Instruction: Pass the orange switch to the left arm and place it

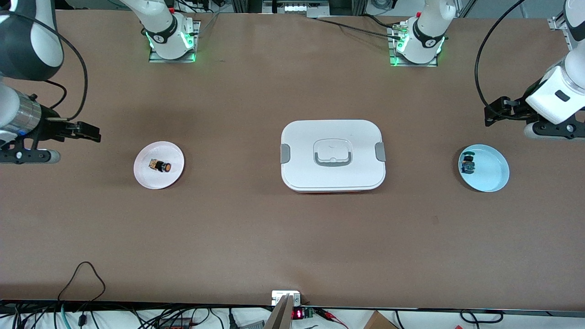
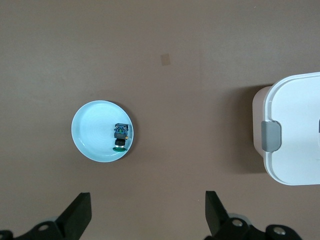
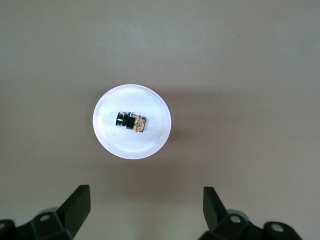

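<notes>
The orange switch (image 1: 161, 166) lies on its side on a small white plate (image 1: 147, 179) toward the right arm's end of the table; it also shows in the right wrist view as the orange switch (image 3: 131, 121). My right gripper (image 1: 93, 132) hangs open and empty over bare table beside that plate, its jaws (image 3: 145, 192) spread wide. The white box (image 1: 332, 155) with grey latches sits mid-table. My left gripper (image 1: 488, 115) is open and empty over the table by a light blue plate (image 1: 491, 176), fingers wide apart in its wrist view (image 2: 147, 197).
A green-capped switch (image 1: 468, 163) lies on the blue plate (image 2: 90, 132) and shows as the green switch (image 2: 120, 136) in the left wrist view. The box's latched end (image 2: 295, 130) is in that view too. Both arm bases stand along the table's edge farthest from the front camera.
</notes>
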Robot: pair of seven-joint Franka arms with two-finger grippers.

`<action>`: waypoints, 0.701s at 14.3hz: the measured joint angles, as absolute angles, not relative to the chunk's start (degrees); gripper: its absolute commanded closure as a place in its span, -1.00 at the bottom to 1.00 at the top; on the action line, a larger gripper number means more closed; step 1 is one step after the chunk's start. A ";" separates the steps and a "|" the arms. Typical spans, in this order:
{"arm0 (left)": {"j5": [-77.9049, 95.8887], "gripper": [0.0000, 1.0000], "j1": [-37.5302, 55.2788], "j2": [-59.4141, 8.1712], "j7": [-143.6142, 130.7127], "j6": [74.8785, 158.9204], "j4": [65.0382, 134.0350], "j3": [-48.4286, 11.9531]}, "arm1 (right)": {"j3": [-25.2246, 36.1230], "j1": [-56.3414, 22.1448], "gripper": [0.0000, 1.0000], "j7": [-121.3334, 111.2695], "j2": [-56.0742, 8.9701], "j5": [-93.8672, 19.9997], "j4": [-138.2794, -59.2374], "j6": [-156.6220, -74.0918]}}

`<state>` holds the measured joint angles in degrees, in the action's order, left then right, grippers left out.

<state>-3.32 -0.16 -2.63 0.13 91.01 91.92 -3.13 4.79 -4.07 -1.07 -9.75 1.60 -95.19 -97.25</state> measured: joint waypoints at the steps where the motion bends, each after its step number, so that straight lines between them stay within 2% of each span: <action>1: -3.32 -1.00 -0.16 -2.63 0.13 91.01 91.92 -3.13 | 4.76 -4.29 -1.00 -1.07 -9.85 1.60 -96.45 -98.60; 10: -3.32 -1.00 -0.17 -2.63 0.13 91.01 91.92 -3.13 | 4.75 -4.62 -1.00 -1.03 -10.00 1.59 -109.62 -113.06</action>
